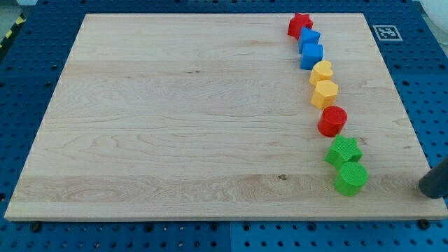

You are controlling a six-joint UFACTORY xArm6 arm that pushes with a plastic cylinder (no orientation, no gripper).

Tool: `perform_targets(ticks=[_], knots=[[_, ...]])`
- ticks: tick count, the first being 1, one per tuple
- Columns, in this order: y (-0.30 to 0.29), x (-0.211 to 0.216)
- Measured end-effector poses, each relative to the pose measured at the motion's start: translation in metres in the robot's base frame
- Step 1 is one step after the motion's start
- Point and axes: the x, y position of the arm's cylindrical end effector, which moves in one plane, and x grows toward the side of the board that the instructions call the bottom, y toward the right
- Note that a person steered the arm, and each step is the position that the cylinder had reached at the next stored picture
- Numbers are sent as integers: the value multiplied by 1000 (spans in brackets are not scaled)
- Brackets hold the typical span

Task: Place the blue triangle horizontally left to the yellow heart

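Two blue blocks sit near the view's top right. The upper one [309, 38] looks like the blue triangle, and the lower one [312, 56] looks like a cube. The upper one touches a red star [299, 25]. The yellow heart [321, 71] lies just below the blue cube and touches it. My tip [425, 187] shows at the view's lower right, at the board's right edge. It is far below the blue blocks and well to the right of the green cylinder [351, 178].
Below the heart, in one column, lie a yellow hexagon [325, 93], a red cylinder [332, 120], a green star [343, 150] and the green cylinder. The wooden board [175, 126] rests on a blue perforated table. A marker tag [386, 32] lies at the top right.
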Motion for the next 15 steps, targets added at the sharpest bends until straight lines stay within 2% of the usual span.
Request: perform_targets(ticks=[1,2,5,6,7,10,14,15], knots=[[0,0],[2,-35],[-10,-216],[-33,-252],[-51,-255],[-179,-278],[-298,-274],[-322,-255]])
